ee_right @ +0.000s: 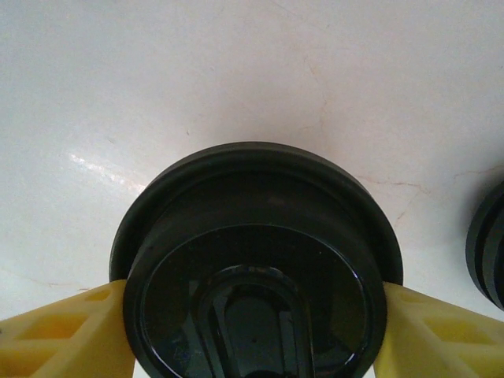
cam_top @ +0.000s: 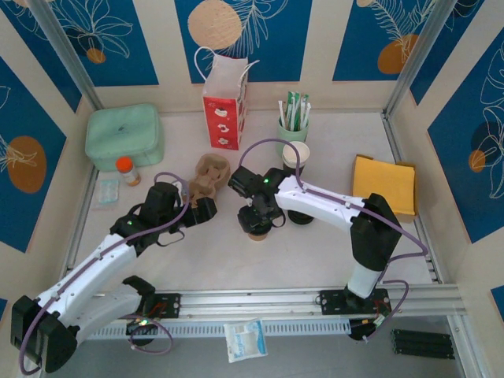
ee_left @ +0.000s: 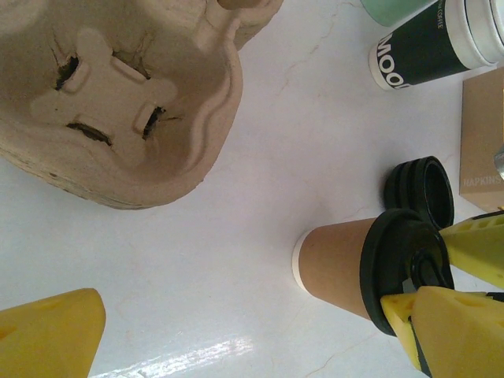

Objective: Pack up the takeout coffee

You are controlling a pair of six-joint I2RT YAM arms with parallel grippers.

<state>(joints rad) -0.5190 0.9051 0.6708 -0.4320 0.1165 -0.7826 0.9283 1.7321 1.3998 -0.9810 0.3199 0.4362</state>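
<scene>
Two arms meet near mid-table. Read the top view as a clock face centred on the coffee [cam_top: 257, 230], with 12 o'clock away from the arm bases. The coffee stands upright on the white table [cam_top: 315, 260] with its black lid [ee_right: 252, 236] on.

The right gripper [cam_top: 257, 217] is over it from above. Its yellow fingers [ee_right: 55, 335] press the lid from both sides, so the cup is gripped at the top.

A second lid [cam_top: 300, 216] lies loose just beside the coffee at 3 o'clock, not touching it. The pulp carrier [cam_top: 211, 175] sits near at 11 o'clock.

The left gripper [cam_top: 203, 211] hovers at roughly 9 o'clock, just at the carrier's 6 o'clock edge. Its fingers [ee_left: 47, 335] are spread wide and hold nothing.

A black cup [cam_top: 296, 155] stands at 1 o'clock, with a mint cup of sticks [cam_top: 293, 126] just beyond it. A red-and-white bag [cam_top: 224, 102] stands at 12 o'clock by the back wall. A mint box [cam_top: 124, 138] is at 10 o'clock in the far left corner, with an orange-capped bottle [cam_top: 126, 169] just in front of it. A yellow cloth [cam_top: 386, 183] lies at 2 o'clock near the right wall.
</scene>
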